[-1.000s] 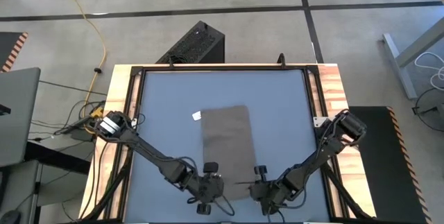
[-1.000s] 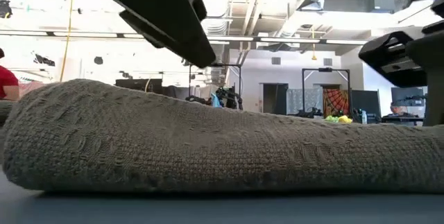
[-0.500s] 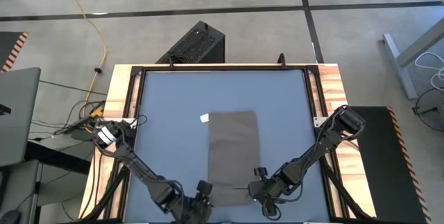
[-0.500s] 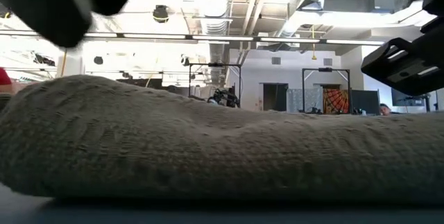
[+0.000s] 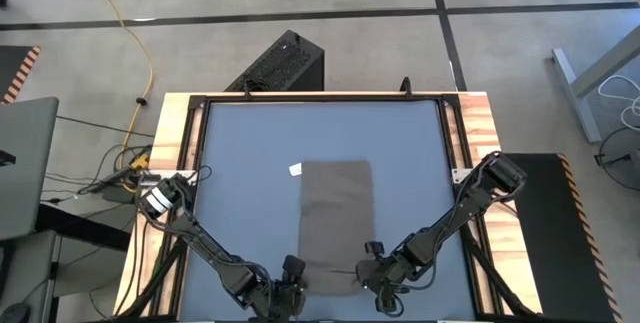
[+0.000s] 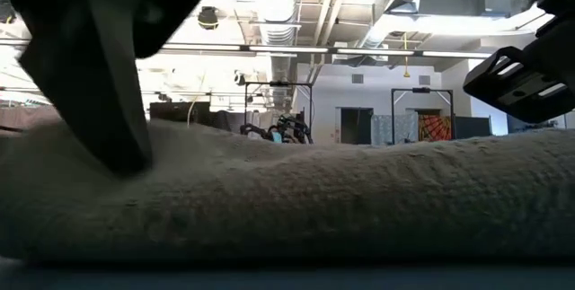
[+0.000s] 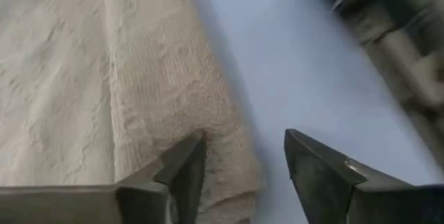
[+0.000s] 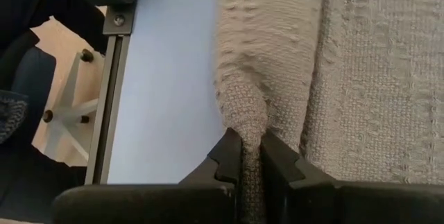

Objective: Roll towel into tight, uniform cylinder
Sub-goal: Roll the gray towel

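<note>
Rolling barely begun
High view: towel (image 5: 337, 213) lies flat mid-bench (image 5: 240, 143), both grippers at its near edge. Left wrist: left gripper (image 7: 243, 165) released, straddling the corner. Right wrist: right gripper (image 8: 251, 158) clenched on a pinched fold; whole roll remains.

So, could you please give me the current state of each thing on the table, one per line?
Towel: lying flat, unrolled, with its near edge pinched up at one corner.
White tag: sticking out at the towel's far left corner.
Left gripper: open, at the towel's near left corner, holding nothing.
Right gripper: shut on a raised fold of the towel's near right corner.
Table: blue mat bare around the towel.
</note>
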